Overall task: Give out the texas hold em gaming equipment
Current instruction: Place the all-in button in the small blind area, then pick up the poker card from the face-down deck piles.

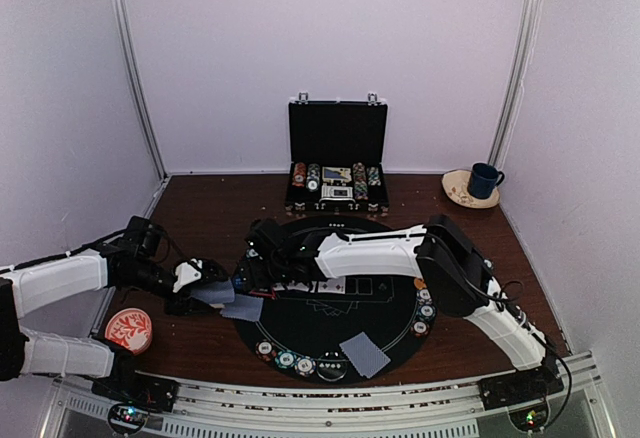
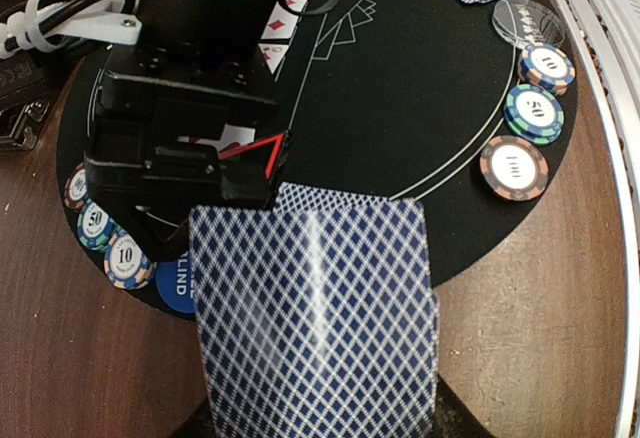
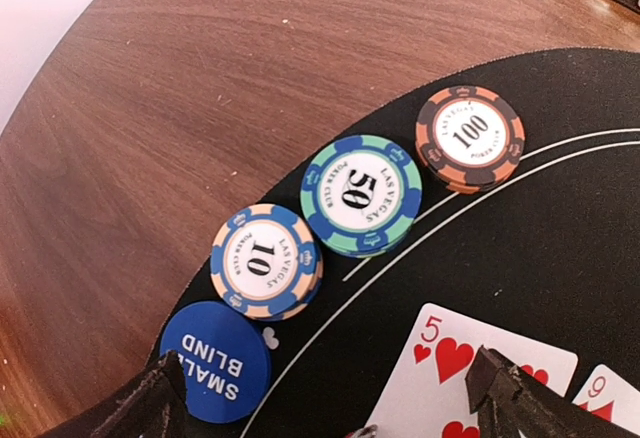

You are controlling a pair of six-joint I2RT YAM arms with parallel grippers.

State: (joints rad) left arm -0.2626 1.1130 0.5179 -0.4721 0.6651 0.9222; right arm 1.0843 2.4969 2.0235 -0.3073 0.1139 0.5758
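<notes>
place: robot lab cell | signs: plain white walls point(image 1: 320, 48), aluminium frame posts point(image 1: 135, 68), wooden table point(image 1: 205, 208)

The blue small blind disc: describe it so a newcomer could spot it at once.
Find the round black felt mat on the brown wooden table. Three striped poker chips marked 100, 50 and 10 line its curved edge; the blue disc lies just past the 10. It alone is plain blue, lettered SMALL BLIND.

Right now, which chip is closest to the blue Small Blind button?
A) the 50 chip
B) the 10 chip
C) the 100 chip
B: the 10 chip sits right beside the blue Small Blind button; the 50 chip and 100 chip lie farther along.
</notes>
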